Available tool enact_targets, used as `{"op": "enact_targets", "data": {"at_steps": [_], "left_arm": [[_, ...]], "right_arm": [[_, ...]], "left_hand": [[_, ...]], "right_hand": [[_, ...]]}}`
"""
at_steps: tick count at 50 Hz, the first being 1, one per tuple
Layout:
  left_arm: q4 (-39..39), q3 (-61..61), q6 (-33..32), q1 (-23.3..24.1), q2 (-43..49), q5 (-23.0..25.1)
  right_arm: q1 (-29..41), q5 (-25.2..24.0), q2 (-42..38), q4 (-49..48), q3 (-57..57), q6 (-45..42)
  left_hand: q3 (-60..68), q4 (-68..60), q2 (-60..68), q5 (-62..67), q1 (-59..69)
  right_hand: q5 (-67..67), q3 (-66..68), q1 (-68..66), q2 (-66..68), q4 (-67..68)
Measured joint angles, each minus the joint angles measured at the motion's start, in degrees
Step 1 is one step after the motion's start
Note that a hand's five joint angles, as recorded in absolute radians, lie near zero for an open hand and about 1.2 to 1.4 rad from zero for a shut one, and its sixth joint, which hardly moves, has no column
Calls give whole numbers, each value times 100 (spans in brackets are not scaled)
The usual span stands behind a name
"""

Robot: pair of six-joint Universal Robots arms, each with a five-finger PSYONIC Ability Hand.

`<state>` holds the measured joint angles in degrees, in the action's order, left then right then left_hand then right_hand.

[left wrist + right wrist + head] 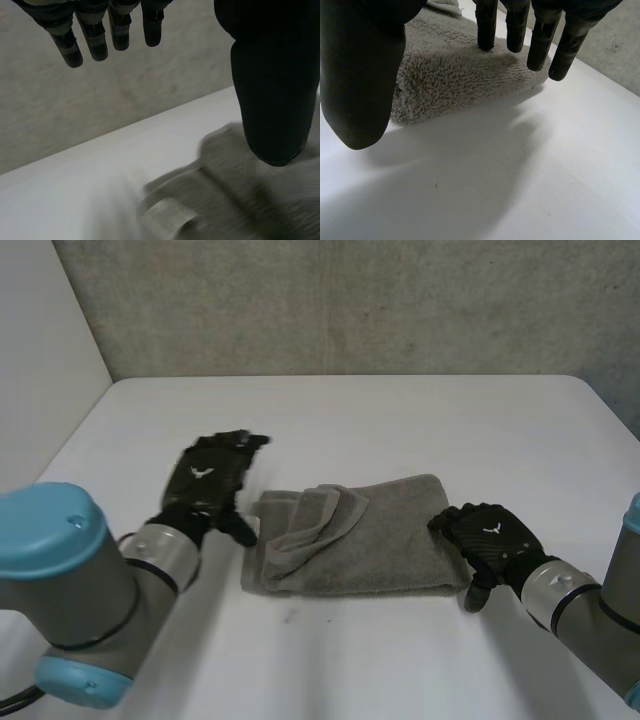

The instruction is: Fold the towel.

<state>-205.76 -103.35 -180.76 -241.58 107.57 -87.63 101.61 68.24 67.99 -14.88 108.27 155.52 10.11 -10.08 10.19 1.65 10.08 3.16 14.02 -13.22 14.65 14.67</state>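
Lying folded, the towel (350,540) is stretched side to side — flanked by left hand (205,485) and right hand (490,535), both uncurled.

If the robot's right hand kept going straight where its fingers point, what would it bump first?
Probably the grey towel: the right hand points its straight fingers at the towel's end, close by. Whether they already touch is unclear.

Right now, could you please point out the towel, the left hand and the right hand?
towel (390,540), head view, its flat middle.
left hand (205,480), head view, back of the hand.
right hand (492,533), head view, back of the hand.
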Motion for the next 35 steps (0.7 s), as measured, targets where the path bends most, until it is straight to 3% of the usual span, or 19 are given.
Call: {"op": "enact_targets", "data": {"at_steps": [12, 27, 35], "left_arm": [[78, 848, 190, 918, 740, -25], [399, 1683, 199, 1111, 1778, -86], [391, 2018, 185, 981, 2070, -821]], "right_arm": [[77, 39, 10, -357, 186, 56], [173, 33, -59, -572, 202, 66], [204, 49, -251, -600, 150, 45]], "left_hand": [[162, -149, 152, 20, 155], [333, -332, 326, 182, 333], [567, -564, 560, 421, 568]], "right_hand": [[263, 108, -239, 21, 56], [1326, 1175, -1246, 1045, 1117], [2644, 2540, -2681, 2498, 2461]]}}
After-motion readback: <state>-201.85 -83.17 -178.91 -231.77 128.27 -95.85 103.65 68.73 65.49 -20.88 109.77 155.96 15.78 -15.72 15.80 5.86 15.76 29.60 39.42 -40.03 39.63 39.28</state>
